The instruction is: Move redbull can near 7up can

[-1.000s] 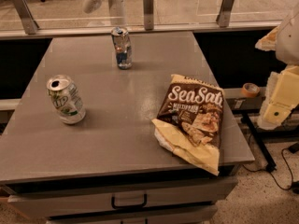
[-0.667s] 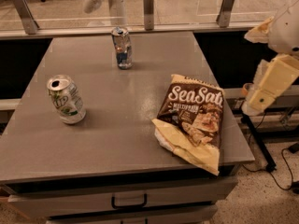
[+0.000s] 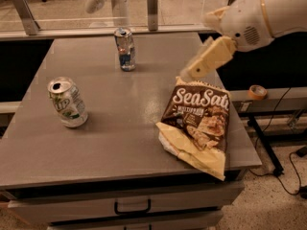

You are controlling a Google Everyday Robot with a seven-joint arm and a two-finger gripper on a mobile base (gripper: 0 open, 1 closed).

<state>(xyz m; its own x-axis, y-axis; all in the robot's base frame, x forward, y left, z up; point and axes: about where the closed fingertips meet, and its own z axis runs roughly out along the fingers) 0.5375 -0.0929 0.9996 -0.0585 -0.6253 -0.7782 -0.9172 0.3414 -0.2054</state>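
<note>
Jaws over right side of desk (image 3: 120, 147), just above top edge of chip bag (image 3: 199, 123); how wide, cannot tell. Redbull can (image 3: 125, 49) upright at far middle, well apart from jaws. 7up can (image 3: 67, 102) upright near left edge.

Raised arm (image 3: 261, 13), jaws angled down, mid-air

Grey table (image 3: 120, 147), drawers (image 3: 72, 209); speckled floor (image 3: 268, 202); glass partition (image 3: 57, 8).
</note>
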